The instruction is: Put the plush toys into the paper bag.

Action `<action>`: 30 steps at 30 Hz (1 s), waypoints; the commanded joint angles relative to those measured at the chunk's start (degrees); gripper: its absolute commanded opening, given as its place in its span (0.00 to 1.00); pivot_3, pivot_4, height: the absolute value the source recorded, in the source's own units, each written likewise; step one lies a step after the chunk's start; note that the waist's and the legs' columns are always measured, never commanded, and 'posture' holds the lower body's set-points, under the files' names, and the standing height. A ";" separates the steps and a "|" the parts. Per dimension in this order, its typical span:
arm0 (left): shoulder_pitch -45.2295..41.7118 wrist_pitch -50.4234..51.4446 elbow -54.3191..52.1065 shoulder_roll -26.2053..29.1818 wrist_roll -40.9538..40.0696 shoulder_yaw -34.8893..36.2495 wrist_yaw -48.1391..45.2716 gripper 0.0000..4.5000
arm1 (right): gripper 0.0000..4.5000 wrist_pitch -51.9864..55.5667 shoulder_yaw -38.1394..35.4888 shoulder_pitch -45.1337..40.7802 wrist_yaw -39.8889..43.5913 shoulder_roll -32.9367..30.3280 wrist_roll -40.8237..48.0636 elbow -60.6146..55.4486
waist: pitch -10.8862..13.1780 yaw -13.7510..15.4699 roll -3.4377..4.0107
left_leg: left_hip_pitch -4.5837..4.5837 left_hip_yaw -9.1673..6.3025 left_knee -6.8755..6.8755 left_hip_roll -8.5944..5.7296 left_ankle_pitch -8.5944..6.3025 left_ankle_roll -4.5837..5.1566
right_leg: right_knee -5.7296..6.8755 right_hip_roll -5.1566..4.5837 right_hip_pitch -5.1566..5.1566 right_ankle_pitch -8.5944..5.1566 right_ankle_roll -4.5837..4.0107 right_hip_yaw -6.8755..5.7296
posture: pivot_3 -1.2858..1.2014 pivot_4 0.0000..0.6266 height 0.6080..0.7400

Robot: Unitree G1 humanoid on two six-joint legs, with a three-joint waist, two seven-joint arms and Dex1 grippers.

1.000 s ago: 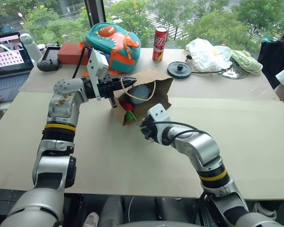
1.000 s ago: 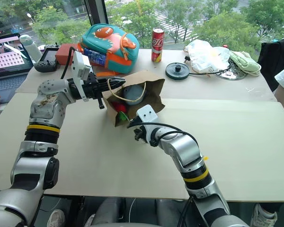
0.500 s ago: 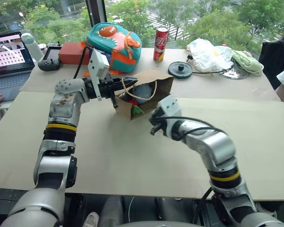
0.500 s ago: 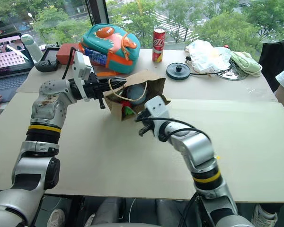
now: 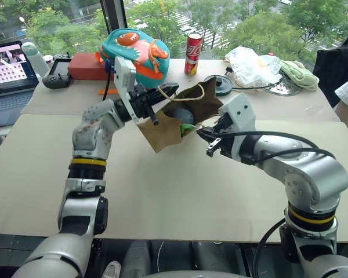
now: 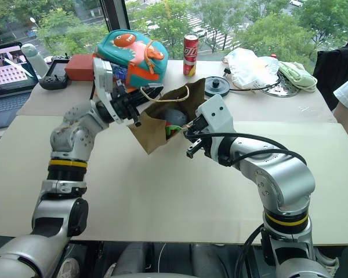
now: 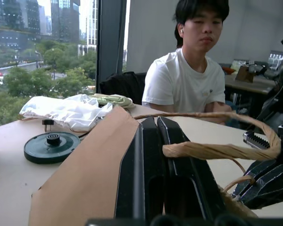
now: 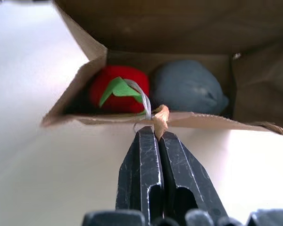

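The paper bag (image 5: pixel 182 116) hangs in the air over the table (image 5: pixel 162 191), between the two arms. The left gripper (image 5: pixel 165 92) is squeezed tight on a cord handle of the bag. The right gripper (image 8: pixel 155 134) is also pinched tight, on the other cord handle, by the near edge of the mouth. Holding both handles like this seems to keep the mouth pulled wide and the bag off the table.

Both plush toys are already inside. In the right wrist view, the red toy (image 8: pixel 118 87) with its green leaf lies next to the grey ball toy (image 8: pixel 188 89), down at the bottom of the bag. So the job looks nearly done.

The bag tips a little toward the near side, so the toys could slide back out if a handle slips.

Far behind it sit the monster backpack (image 5: pixel 136 49) and a red can (image 5: pixel 192 53).
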 commanded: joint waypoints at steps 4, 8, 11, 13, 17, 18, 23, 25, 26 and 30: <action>3.84 1.91 -3.57 0.64 -1.59 1.60 3.41 0.00 | 0.02 0.63 2.39 -4.15 -3.32 1.97 -0.49 0.87 | 0.00 0.08 0.00 | 0.01 0.00 0.00 0.00 0.01 -0.01 | 0.01 0.00 -0.01 0.00 0.00 0.00 | 0.52 0.24 0.91; 4.18 1.96 -2.98 1.12 -1.56 1.56 4.09 0.00 | 0.02 0.54 4.68 -5.69 -3.75 2.05 -0.40 2.10 | 0.00 0.25 0.00 | 0.01 0.00 0.00 -0.04 0.01 -0.02 | -0.01 -0.03 0.01 0.00 0.00 0.00 | 0.52 0.24 0.91; 4.18 2.22 -3.23 1.11 -1.78 1.40 4.53 0.00 | 0.02 0.17 5.74 -6.16 -3.78 1.93 -0.40 2.98 | 0.00 0.28 0.00 | -0.02 0.00 0.00 -0.03 0.01 -0.01 | -0.04 -0.03 0.01 0.00 0.00 -0.01 | 0.52 0.24 0.91; 4.37 3.95 -5.00 1.13 -3.10 1.51 4.51 0.00 | 0.08 -0.23 5.90 -6.51 -4.07 1.99 -0.66 3.58 | 0.00 0.25 0.00 | -0.02 0.00 0.00 -0.04 0.01 -0.01 | -0.04 -0.03 0.01 0.00 0.00 -0.01 | 0.52 0.24 0.91; 4.52 8.18 -8.35 1.71 -5.68 1.83 4.47 0.13 | 0.34 -0.50 4.70 -6.85 -4.03 1.18 -0.58 3.88 | 0.00 0.21 0.00 | -0.01 0.00 0.00 -0.03 0.01 -0.01 | -0.04 -0.02 0.00 0.00 0.00 -0.01 | 0.52 0.24 0.91; 4.52 9.48 -9.32 2.07 -6.54 1.95 4.32 0.20 | 0.42 -0.35 4.02 -6.95 -3.65 0.61 -0.30 3.69 | 0.00 0.21 0.00 | -0.01 0.00 0.00 -0.03 0.01 -0.01 | -0.03 -0.03 0.01 0.00 0.00 -0.01 | 0.52 0.24 0.91; 4.16 15.21 -13.03 3.99 -10.47 3.13 4.63 0.58 | 0.79 -0.29 0.79 -7.30 -0.62 -3.72 1.69 2.30 | 0.00 0.18 0.00 | -0.01 -0.01 0.00 -0.03 0.01 -0.01 | -0.04 -0.03 0.01 0.00 0.00 -0.01 | 0.52 0.24 0.91; 4.04 16.82 -13.96 4.78 -11.71 3.63 4.81 0.73 | 0.93 -0.74 -0.38 -7.47 0.74 -5.47 2.47 1.75 | 0.00 0.18 0.00 | -0.01 -0.01 0.00 -0.03 0.01 -0.01 | -0.05 -0.03 0.01 0.00 0.00 -0.01 | 0.52 0.24 0.91; 3.99 17.62 -14.43 5.38 -12.37 4.12 4.89 0.79 | 0.99 -1.24 -1.93 -7.76 2.08 -6.81 3.22 1.20 | 0.00 0.18 0.00 | -0.01 -0.01 0.00 -0.03 0.01 -0.01 | -0.05 -0.03 0.01 0.00 0.00 -0.01 | 0.52 0.24 0.91; 4.02 20.26 -15.48 7.43 -14.81 6.35 5.70 0.79 | 0.99 -3.50 -7.82 -8.93 5.89 -9.52 6.74 -0.92 | 0.01 0.17 -0.01 | -0.01 -0.01 -0.03 -0.02 0.01 -0.01 | -0.08 -0.03 0.01 -0.01 0.01 -0.01 | 0.52 0.24 0.91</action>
